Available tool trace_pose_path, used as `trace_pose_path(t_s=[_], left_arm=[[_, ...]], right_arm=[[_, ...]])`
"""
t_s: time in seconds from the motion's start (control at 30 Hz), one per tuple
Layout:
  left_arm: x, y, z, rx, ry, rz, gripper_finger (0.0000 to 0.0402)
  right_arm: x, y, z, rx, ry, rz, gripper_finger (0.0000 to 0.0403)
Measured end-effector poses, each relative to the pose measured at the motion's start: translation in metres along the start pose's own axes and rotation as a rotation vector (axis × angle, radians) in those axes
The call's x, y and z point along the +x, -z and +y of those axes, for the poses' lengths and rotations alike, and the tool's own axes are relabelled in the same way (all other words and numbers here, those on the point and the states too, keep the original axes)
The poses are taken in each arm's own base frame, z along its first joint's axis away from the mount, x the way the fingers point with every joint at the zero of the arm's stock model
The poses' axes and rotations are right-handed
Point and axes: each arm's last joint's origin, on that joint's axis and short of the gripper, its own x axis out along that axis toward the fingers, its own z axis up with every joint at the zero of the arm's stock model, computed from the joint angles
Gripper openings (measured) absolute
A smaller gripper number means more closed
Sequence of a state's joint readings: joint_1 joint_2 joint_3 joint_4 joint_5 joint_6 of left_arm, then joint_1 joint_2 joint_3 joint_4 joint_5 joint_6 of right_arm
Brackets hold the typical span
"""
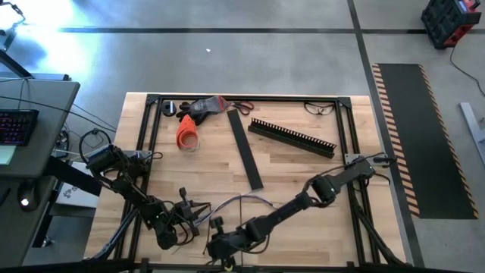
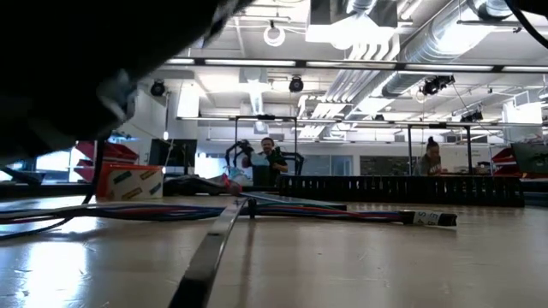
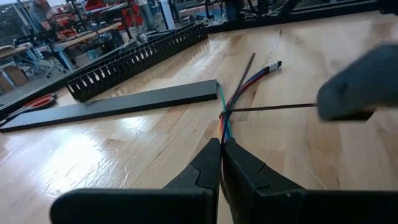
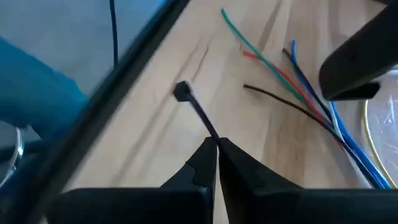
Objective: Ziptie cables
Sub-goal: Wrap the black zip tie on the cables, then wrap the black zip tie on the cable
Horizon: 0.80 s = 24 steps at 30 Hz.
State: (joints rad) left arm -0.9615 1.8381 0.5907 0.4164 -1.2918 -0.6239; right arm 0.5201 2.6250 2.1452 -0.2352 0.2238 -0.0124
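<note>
1. Black zip tie (image 4: 198, 113) is pinched in the right claw (image 4: 216, 144); the left claw (image 3: 221, 144) pinches its other end above the counter (image 1: 303, 171).
2. The tie is not round the bundle yet; next, pass the tail round the bundle.

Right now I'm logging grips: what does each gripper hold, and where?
Left gripper pinches the zip tie by its tail; right gripper pinches the zip tie near its head.
</note>
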Motion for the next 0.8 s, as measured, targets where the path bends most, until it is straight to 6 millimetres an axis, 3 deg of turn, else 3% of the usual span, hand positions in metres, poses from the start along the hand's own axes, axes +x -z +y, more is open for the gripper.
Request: trace_pose_path(t_s=[0.33, 0.67, 0.8], left_arm=[[0.0, 0.0, 0.0, -0.01, 0.0, 0.001, 0.0], [0.003, 0.0, 0.001, -0.02, -0.001, 0.01, 0.0], [0.006, 0.0, 0.002, -0.023, -0.005, 0.016, 0.0]], right_arm=[[0.001, 0.002, 0.007, -0.252, -0.087, -0.012, 0.0012], [0.002, 0.002, 0.009, -0.349, -0.143, -0.03, 0.0148], [0.008, 0.005, 0.005, -0.368, -0.171, -0.055, 0.0169]])
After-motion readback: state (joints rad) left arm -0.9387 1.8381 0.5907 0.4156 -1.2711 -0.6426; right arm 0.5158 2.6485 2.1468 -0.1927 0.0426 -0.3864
